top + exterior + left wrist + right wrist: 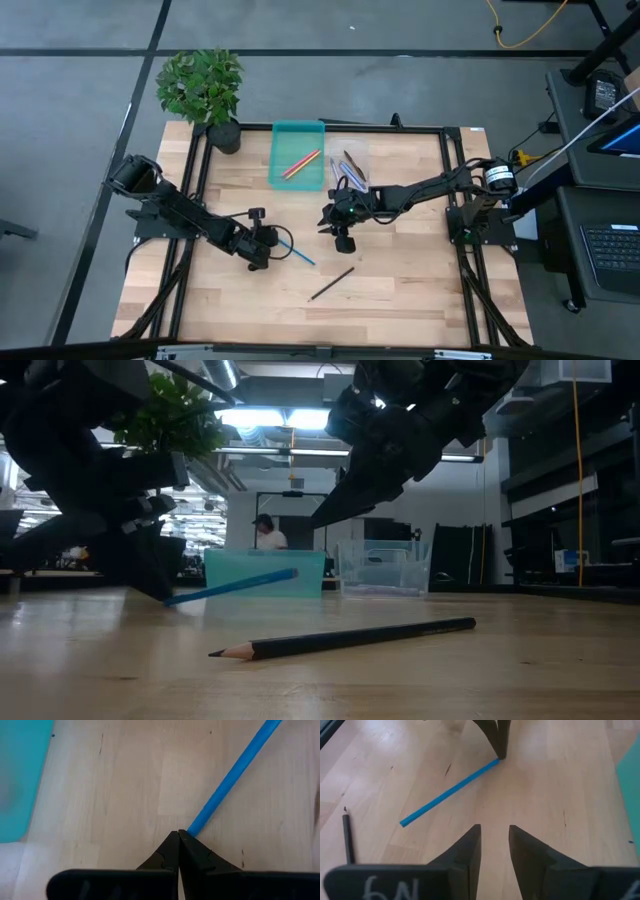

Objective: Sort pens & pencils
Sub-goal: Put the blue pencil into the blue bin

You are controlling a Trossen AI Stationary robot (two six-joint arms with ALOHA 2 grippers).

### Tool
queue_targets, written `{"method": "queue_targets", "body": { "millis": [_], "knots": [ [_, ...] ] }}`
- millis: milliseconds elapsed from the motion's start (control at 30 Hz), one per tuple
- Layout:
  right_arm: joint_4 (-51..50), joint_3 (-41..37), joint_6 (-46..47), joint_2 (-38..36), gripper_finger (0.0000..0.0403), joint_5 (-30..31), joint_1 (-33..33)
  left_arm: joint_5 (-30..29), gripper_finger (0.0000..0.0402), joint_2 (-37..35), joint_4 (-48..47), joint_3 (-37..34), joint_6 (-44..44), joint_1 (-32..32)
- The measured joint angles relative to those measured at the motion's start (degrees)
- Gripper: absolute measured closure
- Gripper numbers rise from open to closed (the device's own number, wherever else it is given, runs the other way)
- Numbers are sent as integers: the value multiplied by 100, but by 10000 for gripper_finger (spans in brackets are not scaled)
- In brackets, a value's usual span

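Observation:
A blue pen lies left of the table's middle, with my left gripper shut on its left end. My right gripper hangs open above the bare wood just right of the pen, nothing between its fingers. A black pencil lies flat on the table nearer the front edge. The teal tray at the back holds an orange and a red stick. The clear tray beside it holds a few more sticks. My left gripper pinches the blue pen's end between its two fingertips. The fingers slant down from the table's left, roughly in line with the pen. The pen sticks out past them toward the right and near side. Its free end is raised off the wood.
A potted plant stands at the back left corner. A black frame rail borders the tabletop. Bare wood stretches along the near edge around the black pencil. A person shows far off in the room behind.

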Motion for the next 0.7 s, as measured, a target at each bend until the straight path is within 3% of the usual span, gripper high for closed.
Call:
{"method": "queue_targets", "body": {
  "millis": [367,600,700],
  "knots": [
    [74,0,579,0,294,-180,44,78,401,9,-5,-11,-11,0],
    [-18,1,1264,0,228,-345,300,168,401,15,74,-13,-2,-4],
    [-70,80,1517,2,203,-151,399,168,401,15,74,-15,-2,-4]
  ]
}}
